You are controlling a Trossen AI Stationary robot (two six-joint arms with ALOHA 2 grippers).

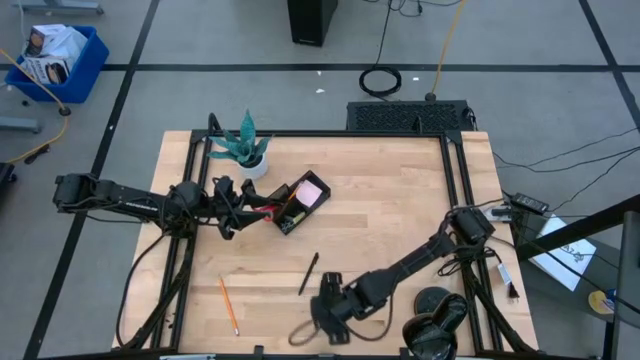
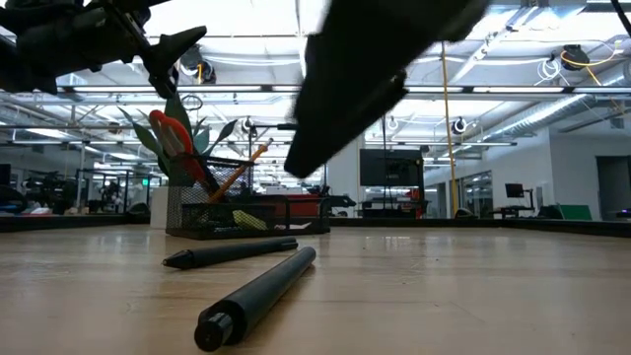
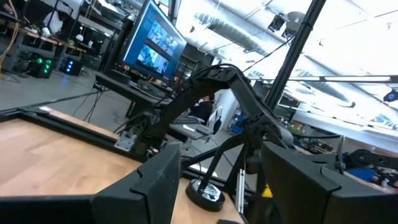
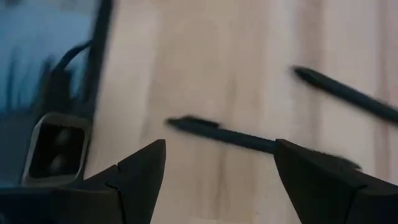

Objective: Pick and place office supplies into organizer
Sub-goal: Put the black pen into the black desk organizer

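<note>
My right gripper (image 4: pixel 217 165) hangs part-open and empty over a black pen (image 4: pixel 224 134) lying well away from the organizer (image 1: pixel 297 203); my left gripper (image 1: pixel 232 205) waits beside that tray, part-open. Descending off-centre could roll the pen away.

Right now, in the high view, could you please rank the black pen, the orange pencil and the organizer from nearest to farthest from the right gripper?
From the right gripper, open at the table's front edge:
1. Black pen, just behind it.
2. Orange pencil, off to the left.
3. Organizer, farther back, by the left gripper.
</note>
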